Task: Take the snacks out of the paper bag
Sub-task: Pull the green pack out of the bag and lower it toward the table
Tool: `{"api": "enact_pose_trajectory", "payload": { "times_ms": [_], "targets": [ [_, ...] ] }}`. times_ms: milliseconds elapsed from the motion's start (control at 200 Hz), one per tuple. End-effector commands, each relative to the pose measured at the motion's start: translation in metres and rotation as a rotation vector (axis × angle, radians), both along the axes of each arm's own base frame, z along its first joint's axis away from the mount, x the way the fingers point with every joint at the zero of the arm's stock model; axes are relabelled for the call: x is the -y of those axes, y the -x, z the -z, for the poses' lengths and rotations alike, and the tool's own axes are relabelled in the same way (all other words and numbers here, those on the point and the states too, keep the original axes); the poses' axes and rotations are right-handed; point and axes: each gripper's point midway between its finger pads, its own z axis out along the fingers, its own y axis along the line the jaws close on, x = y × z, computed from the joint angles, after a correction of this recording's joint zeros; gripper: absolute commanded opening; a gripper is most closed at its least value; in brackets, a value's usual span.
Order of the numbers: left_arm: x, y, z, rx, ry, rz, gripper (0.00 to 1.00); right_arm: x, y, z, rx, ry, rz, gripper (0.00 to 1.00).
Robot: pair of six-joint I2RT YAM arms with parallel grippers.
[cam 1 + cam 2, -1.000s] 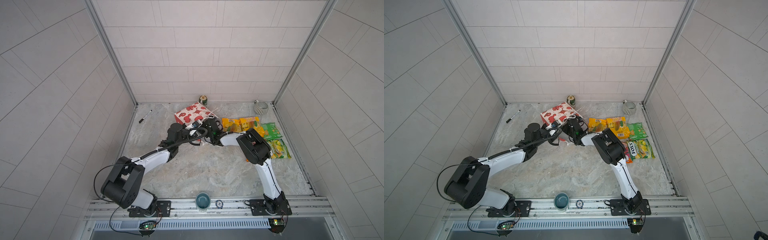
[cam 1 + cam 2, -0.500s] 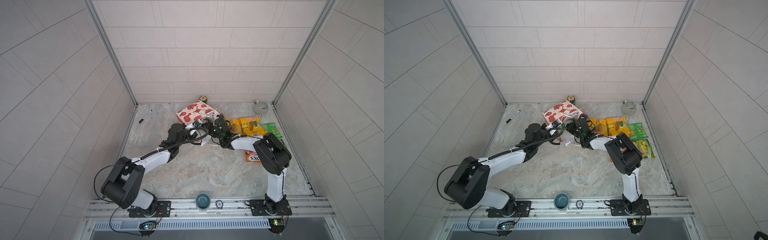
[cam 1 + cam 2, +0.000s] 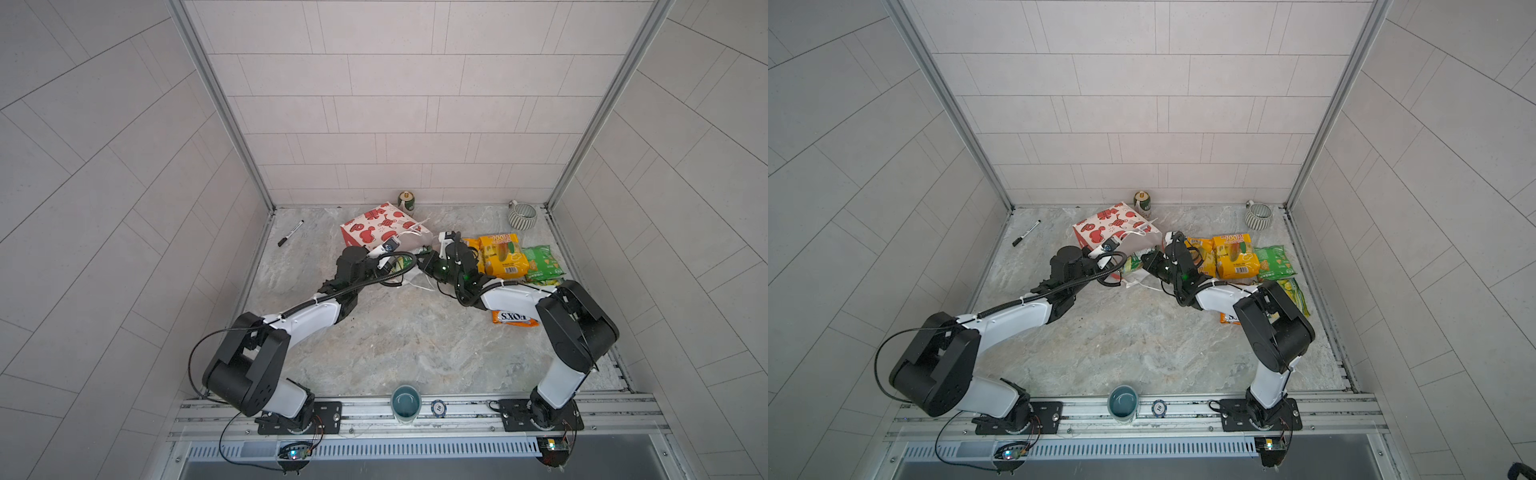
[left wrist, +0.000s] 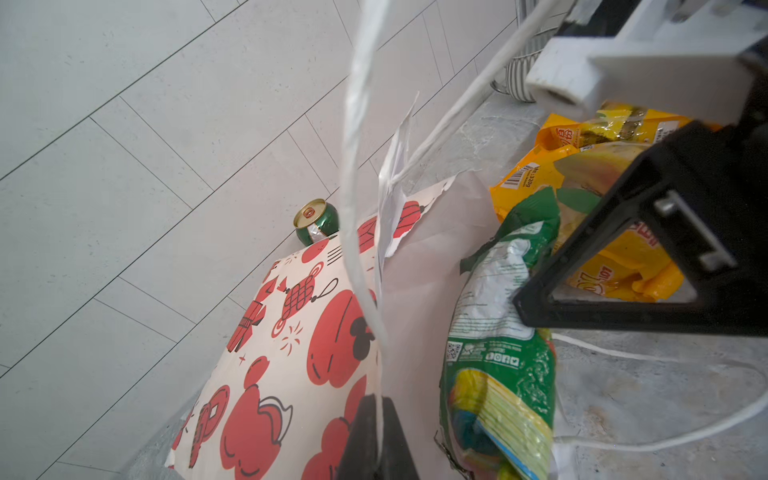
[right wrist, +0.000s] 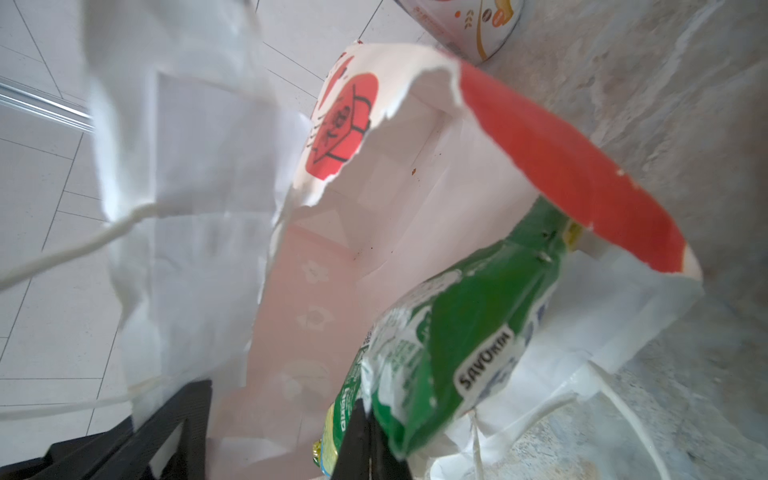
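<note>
top views: a white paper gift bag (image 3: 380, 224) with red cartoon prints lies on its side on the grey marbled table (image 3: 395, 340), near the rear wall, with its mouth toward the arms. the left gripper (image 3: 400, 258) and the right gripper (image 3: 420, 264) meet at that mouth. a green plastic snack packet (image 3: 1133, 264) shows between them at the bag's opening. out on the table to the right of the bag lie five more:
- a yellow-orange packet marked "100" (image 3: 500, 257)
- a second yellow-orange packet (image 3: 471, 245), overlapped by the first
- a second green packet (image 3: 540, 266), just beside the first yellow-orange one
- a red-orange packet (image 3: 513, 318), partly under the right forearm
- a yellow-green packet (image 3: 1296, 296), seen in a top view

a green-and-white drink can (image 3: 406, 200) stands upright behind the bag.

left wrist view: the left gripper's black fingers (image 4: 374, 432) are pressed together on the bag's white cord handle (image 4: 357, 208), which runs up from them. the bag's upper wall is torn at the rim. the green plastic snack packet lies in the mouth, and the right gripper's black frame is on its far end.

right wrist view: the right gripper's fingers (image 5: 359, 436) are pinched on one corner of the green plastic snack packet. the packet's other end sits under the bag's red side flap, inside the mouth.
</note>
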Motion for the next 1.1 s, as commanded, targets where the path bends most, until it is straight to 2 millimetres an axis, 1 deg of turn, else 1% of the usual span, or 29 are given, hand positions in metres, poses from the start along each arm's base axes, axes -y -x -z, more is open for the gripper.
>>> {"api": "enact_pose_trajectory", "payload": {
  "times_ms": [0, 70, 130, 300, 410, 515, 585, 665, 801, 881, 1021, 1096],
  "targets": [
    [0.001, -0.01, -0.014, 0.02, 0.029, -0.021, 0.0, 0.001, 0.002, -0.042, 0.096, -0.05, -0.023, 0.0],
    [0.001, -0.01, -0.014, 0.018, 0.027, -0.021, 0.0, -0.001, 0.004, -0.046, 0.096, -0.05, -0.044, 0.0],
    [0.001, -0.01, -0.014, 0.018, 0.027, -0.021, 0.0, 0.001, 0.004, -0.046, 0.096, -0.044, -0.046, 0.0],
    [0.0, -0.01, -0.014, 0.017, 0.026, -0.024, 0.0, -0.002, 0.008, -0.037, 0.073, -0.037, -0.08, 0.0],
    [0.001, -0.009, -0.015, 0.021, 0.034, -0.016, 0.0, -0.006, 0.007, -0.029, 0.07, -0.024, -0.097, 0.0],
    [0.004, -0.007, -0.018, 0.023, 0.049, 0.0, 0.0, -0.008, 0.003, -0.01, 0.039, -0.011, -0.105, 0.0],
    [0.005, -0.007, -0.018, 0.024, 0.053, 0.004, 0.0, -0.009, 0.001, 0.005, 0.001, -0.011, -0.103, 0.0],
    [0.004, -0.007, -0.019, 0.026, 0.052, 0.004, 0.0, -0.012, 0.002, 0.019, -0.035, -0.016, -0.111, 0.02],
    [0.004, -0.006, -0.018, 0.025, 0.051, 0.004, 0.0, -0.01, 0.002, 0.035, -0.066, -0.011, -0.094, 0.1],
    [0.004, -0.006, -0.018, 0.028, 0.049, 0.004, 0.0, -0.007, 0.002, 0.043, -0.073, -0.004, -0.082, 0.2],
    [0.005, -0.007, -0.017, 0.025, 0.05, 0.008, 0.0, -0.013, 0.0, 0.051, -0.086, -0.041, -0.095, 0.28],
    [0.006, -0.006, -0.016, 0.022, 0.049, 0.012, 0.0, -0.014, 0.0, 0.059, -0.108, -0.054, -0.092, 0.32]
  ]
}}
